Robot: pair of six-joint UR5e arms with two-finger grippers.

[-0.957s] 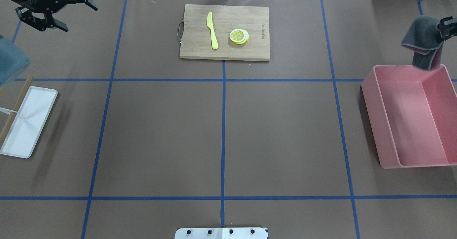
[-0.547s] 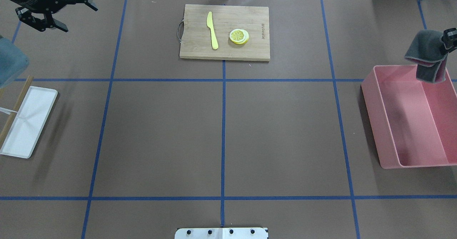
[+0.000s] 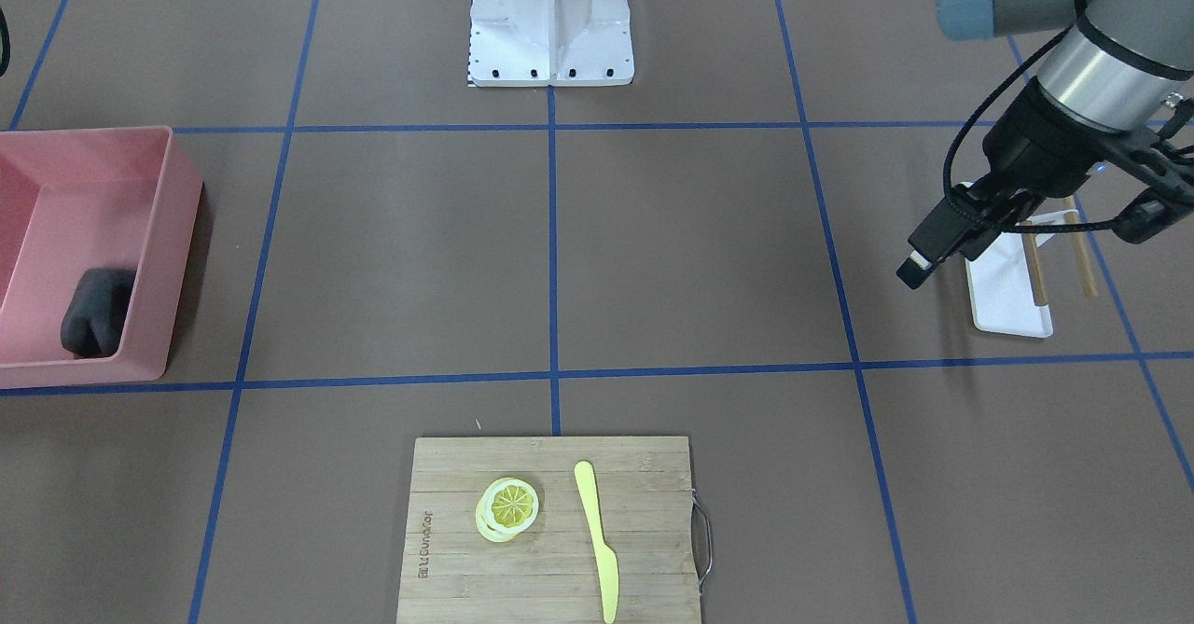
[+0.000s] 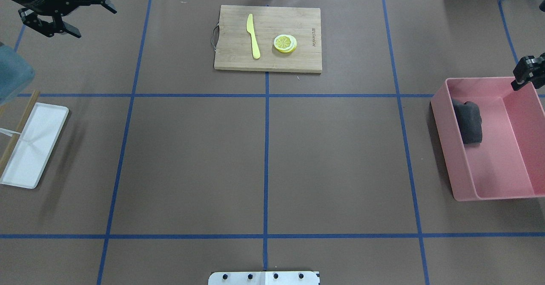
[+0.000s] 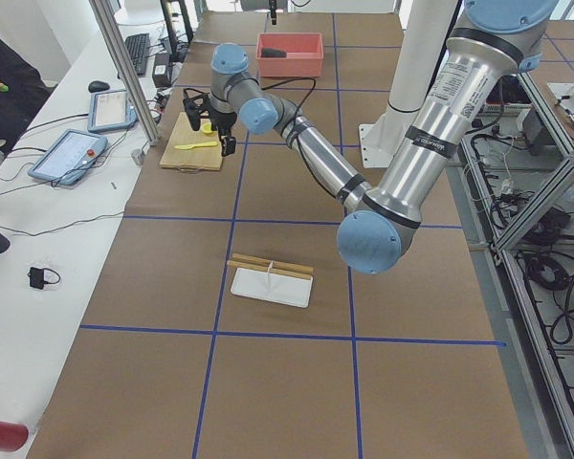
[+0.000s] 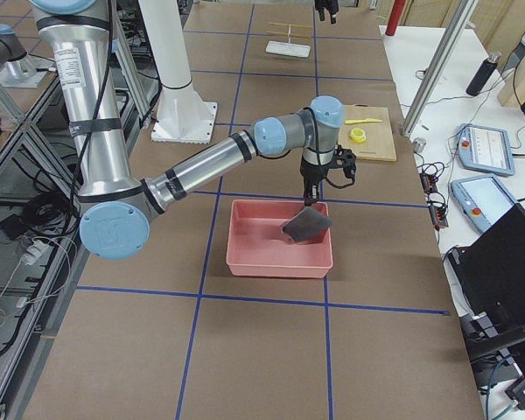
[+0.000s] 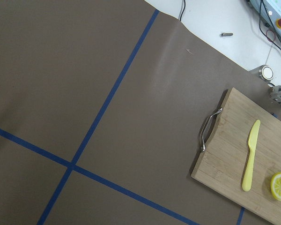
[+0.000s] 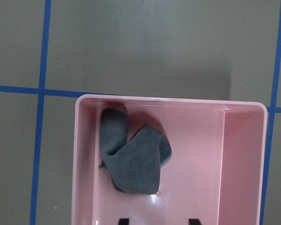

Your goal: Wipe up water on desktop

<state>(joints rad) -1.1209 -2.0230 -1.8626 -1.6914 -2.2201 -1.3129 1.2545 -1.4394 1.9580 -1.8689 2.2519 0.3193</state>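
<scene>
You have free passage across the central squares of the desktop, bounded by the flat bamboo cutting board at the far edge, the shallow white tray on the robot's left and the tall-walled pink bin on its right, all well apart.

On my screen, the crumpled grey cloth lay inside the pink plastic bin at the right edge of the brown taped desktop, with the bamboo cutting board far centre and the white rectangular tray left.
</scene>
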